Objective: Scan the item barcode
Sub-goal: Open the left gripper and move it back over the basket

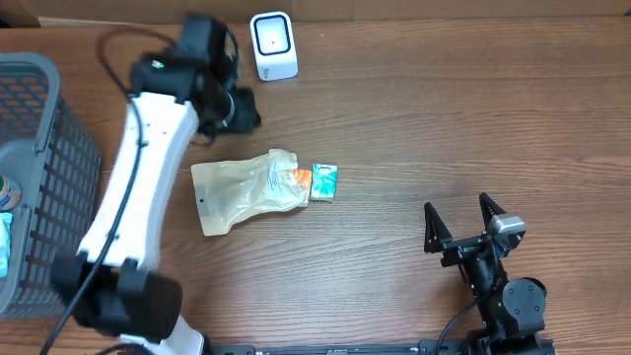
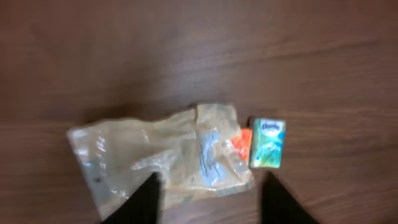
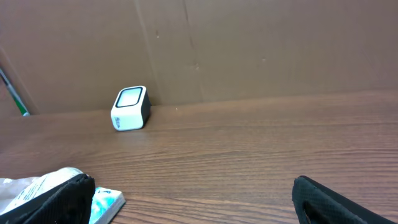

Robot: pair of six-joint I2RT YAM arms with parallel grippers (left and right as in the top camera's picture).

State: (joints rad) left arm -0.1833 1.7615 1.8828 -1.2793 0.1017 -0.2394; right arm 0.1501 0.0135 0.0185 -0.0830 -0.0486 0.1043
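Limp pouch (image 1: 242,189) seen flat on tabletop (image 1: 444,108)
Left tool (image 2: 210,182) and right tool (image 1: 456,205) are spread; the light pouch is best pinched at its edge.

Teal tissue pack (image 1: 324,182), translucent tan bag (image 1: 237,193), white scanner (image 1: 273,45), grey mesh basket (image 1: 61,182)

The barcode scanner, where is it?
In the overhead view the scanner stands at the far side, left of centre, beyond the plastic bag and tissue pack.

Wooden table (image 1: 444,128): a crumpled clear pouch (image 1: 242,190) lies mid-table, with a teal pack (image 1: 324,182) just beside its right end. White scanner (image 1: 273,45) stands near the far edge, grey basket (image 1: 39,187) at the left edge.
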